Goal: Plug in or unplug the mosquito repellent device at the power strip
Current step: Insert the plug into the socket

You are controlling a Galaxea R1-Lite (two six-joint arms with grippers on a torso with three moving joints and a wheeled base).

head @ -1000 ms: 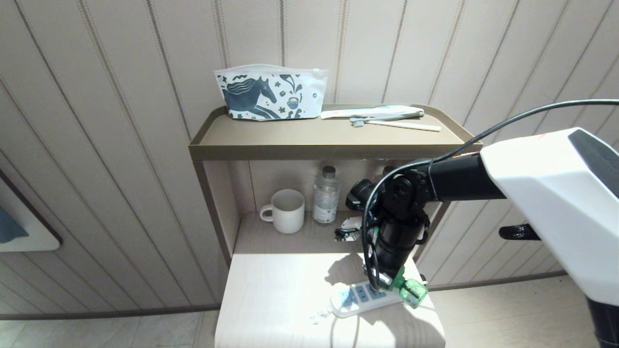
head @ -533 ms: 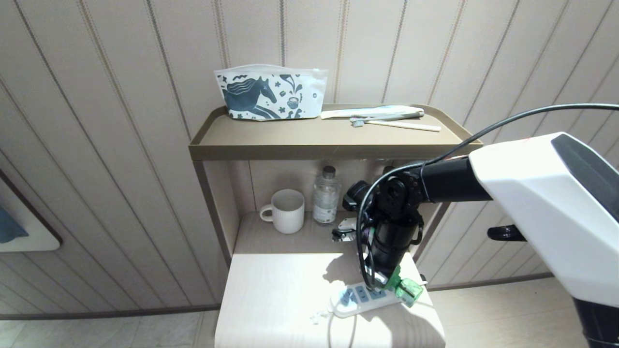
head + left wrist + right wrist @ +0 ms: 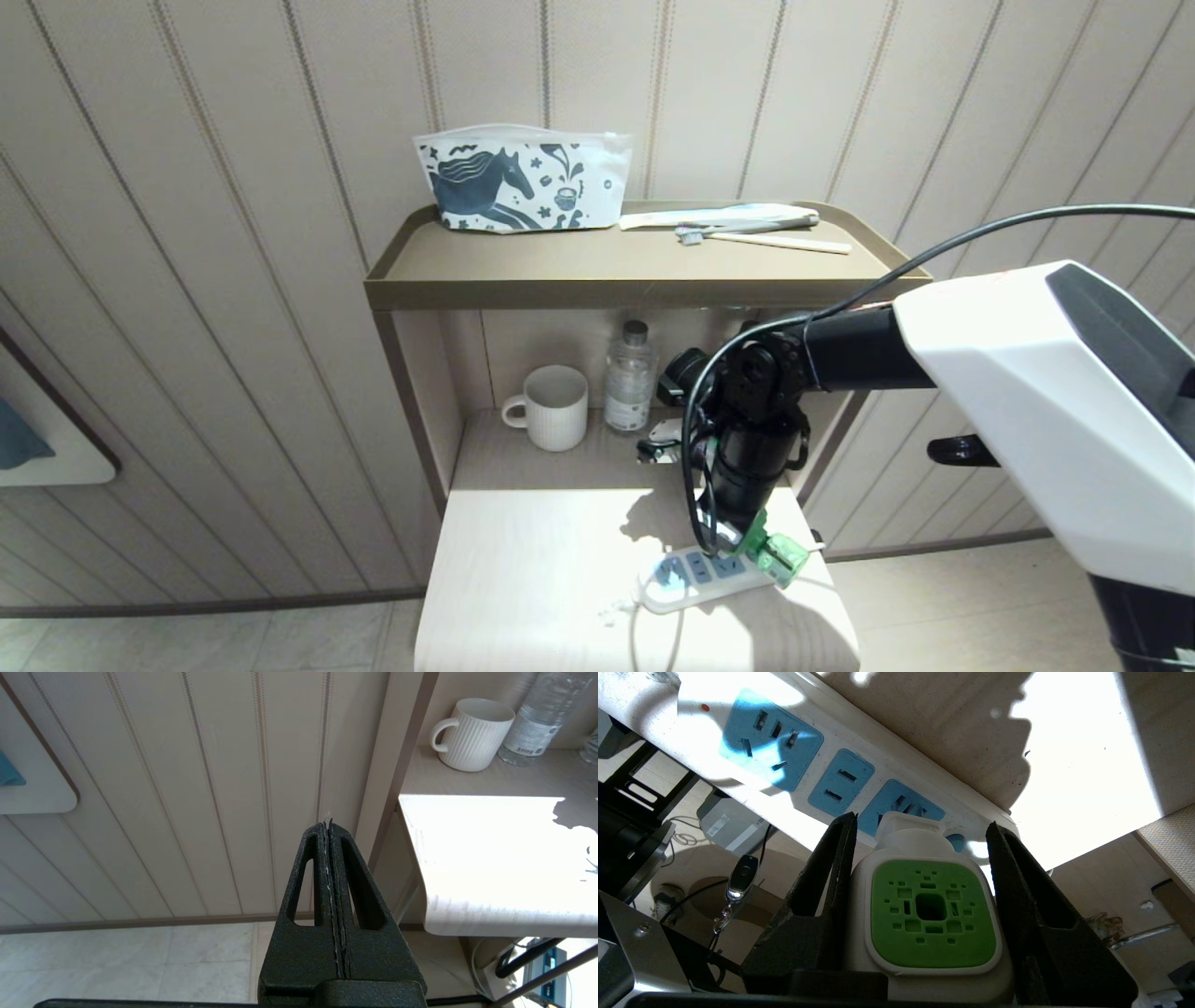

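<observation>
The white power strip [image 3: 686,577] with blue outlet groups lies near the front right of the pale table top [image 3: 532,560]. My right gripper [image 3: 750,539] points down at its right end, shut on the mosquito repellent device [image 3: 780,557]. In the right wrist view the device [image 3: 931,914] shows its green face between the black fingers [image 3: 822,877], gripper [image 3: 922,820]. Its white plug end sits against the last outlet group of the strip [image 3: 794,760]; the prongs are hidden. My left gripper [image 3: 328,822] is shut and empty, parked left of the table above the floor.
A white mug [image 3: 551,406] and a clear water bottle [image 3: 629,378] stand on the inner shelf behind the table top. A horse-print pouch [image 3: 520,179] and a toothbrush [image 3: 761,238] lie on the upper shelf. The strip's thin cord [image 3: 638,630] hangs off the front edge.
My right arm has shifted slightly left and toward the shelf, carrying the device closer over the strip's right end. The left gripper has not moved.
</observation>
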